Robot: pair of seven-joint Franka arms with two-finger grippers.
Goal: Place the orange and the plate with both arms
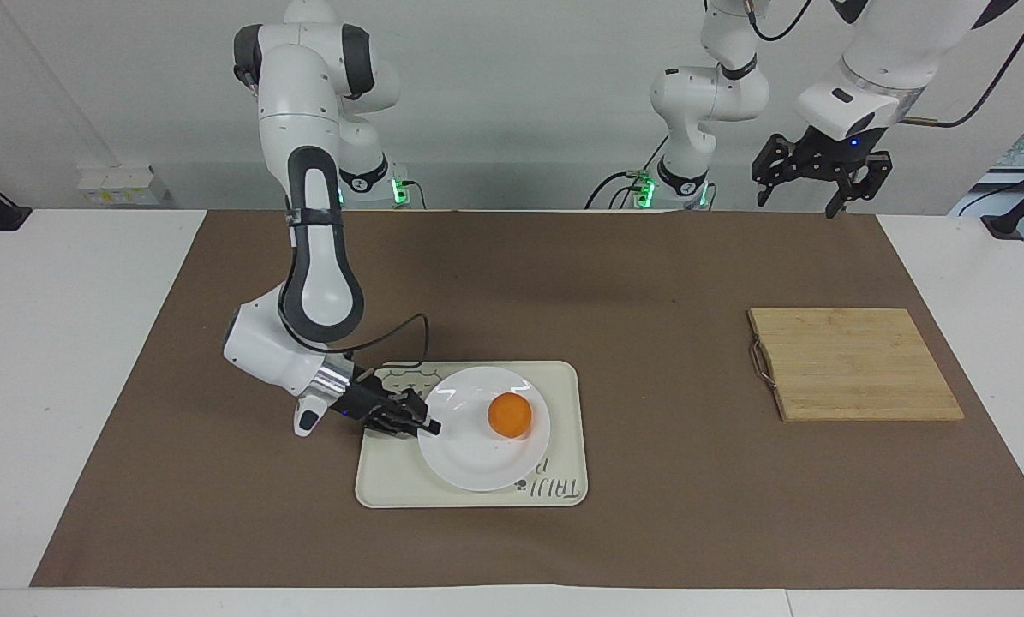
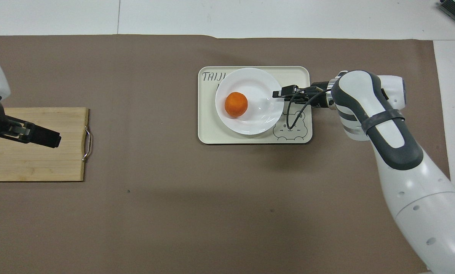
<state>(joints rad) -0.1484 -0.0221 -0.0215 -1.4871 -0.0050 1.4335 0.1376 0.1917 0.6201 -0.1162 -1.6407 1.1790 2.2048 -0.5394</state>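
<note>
The white plate (image 1: 469,458) lies on the cream tray (image 1: 392,480) with the orange (image 1: 509,415) resting on it near its middle. My right gripper (image 1: 430,423) is low over the tray and opening at the plate's rim at the side toward the right arm's end of the table. In the overhead view the plate (image 2: 257,114), the orange (image 2: 236,104) and the right gripper (image 2: 276,93) show the same release. My left gripper (image 1: 799,204) waits open and empty, high over the cutting board's side of the table (image 2: 54,140).
A bamboo cutting board (image 1: 854,364) with a metal handle lies toward the left arm's end of the table, also in the overhead view (image 2: 33,160). The tray (image 2: 208,129) has a bear drawing and lettering. A brown mat covers the table.
</note>
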